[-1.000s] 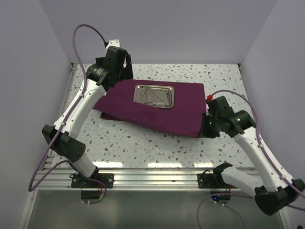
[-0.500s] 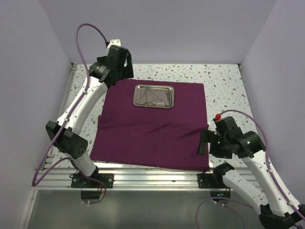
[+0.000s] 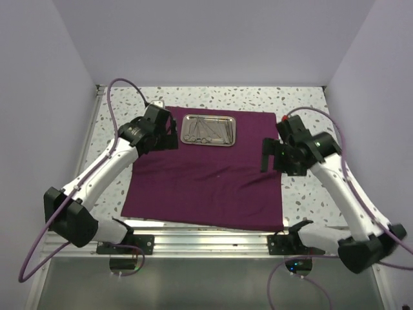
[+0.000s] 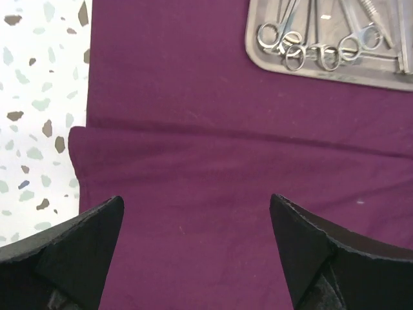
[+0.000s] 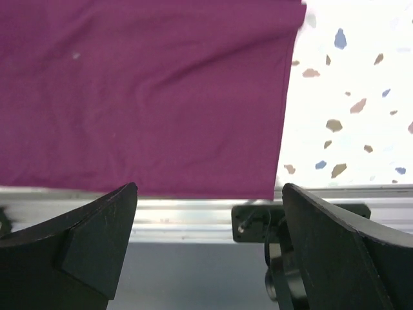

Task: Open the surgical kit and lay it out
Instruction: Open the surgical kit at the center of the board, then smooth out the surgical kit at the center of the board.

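A speckled table (image 3: 303, 103) is enclosed by plain lavender walls (image 3: 213, 39). The cloth (image 3: 206, 181) is spread flat across it, with a low crease seen running left to right in the left wrist view. The tray (image 3: 208, 116) sits on the cloth's far middle, and the instruments (image 3: 210, 130) are held inside it.

The left gripper (image 3: 173, 132) hovers over the cloth just left of the tray with its jaws apart and nothing held. The right gripper (image 3: 274, 158) hangs at the cloth's right edge, likewise spread and empty.

The unwrapping looks done, so laying out is judged to be next. Each instrument should be taken singly, from above, with the jaws set across its thin shank.

The tray's long axis runs left to right. The instruments lie across it, with rings toward the near side and tips toward the back.
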Robot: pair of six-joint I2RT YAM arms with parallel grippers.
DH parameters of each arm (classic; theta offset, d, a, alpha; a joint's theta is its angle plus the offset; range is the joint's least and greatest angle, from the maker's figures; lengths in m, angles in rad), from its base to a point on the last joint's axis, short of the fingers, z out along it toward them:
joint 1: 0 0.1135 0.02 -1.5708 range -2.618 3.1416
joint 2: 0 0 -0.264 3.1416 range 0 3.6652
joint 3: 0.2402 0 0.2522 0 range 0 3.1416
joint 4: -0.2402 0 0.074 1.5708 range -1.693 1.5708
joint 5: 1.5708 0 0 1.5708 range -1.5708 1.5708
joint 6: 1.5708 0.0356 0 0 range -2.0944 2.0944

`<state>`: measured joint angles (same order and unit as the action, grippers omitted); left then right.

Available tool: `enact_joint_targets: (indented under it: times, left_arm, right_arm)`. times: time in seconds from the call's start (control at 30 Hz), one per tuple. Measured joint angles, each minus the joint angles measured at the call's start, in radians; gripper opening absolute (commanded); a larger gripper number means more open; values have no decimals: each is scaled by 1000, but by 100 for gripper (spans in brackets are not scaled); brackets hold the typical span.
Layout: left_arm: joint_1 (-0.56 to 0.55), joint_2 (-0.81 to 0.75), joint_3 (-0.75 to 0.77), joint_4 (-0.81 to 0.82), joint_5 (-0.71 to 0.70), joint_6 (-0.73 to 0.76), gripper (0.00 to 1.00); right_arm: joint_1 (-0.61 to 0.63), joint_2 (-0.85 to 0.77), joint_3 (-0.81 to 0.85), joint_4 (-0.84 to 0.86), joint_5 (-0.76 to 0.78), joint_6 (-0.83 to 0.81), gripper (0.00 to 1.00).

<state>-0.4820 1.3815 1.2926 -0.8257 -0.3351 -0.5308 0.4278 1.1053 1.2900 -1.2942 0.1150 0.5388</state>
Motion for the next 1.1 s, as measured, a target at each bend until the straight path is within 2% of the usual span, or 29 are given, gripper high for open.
enact_joint_targets:
  times: [0.17,0.33,0.47,0.57,0.77,0.9,1.0,1.1]
  left_arm:
    - [48,55,-21,43,19,32,100]
    - [211,246,130,121,84,109,99]
    - [332,431,256,182,143,147,99]
    - [384,571,347,195,174,161,98]
    - [411,824,570,192,231,177,98]
    - [436,906,624,199,274,175,96]
    - [462,951,642,217,296,175,92]
    - [477,969,657,246,322,174,83]
  right_arm:
    - [-84,352,117,129,4,-39,98]
    - [-255,615,288,220,-28,-63,98]
    - [-340,783,466,249,-24,-69,95]
    - [-369,900,579,261,-25,-67,93]
    - [-401,1178,798,263,-24,-65,89]
    - [-410,1337,936,249,-17,-64,88]
    - [-411,1398,988,238,2,-64,85]
    - [-411,1411,1012,243,-3,-58,73]
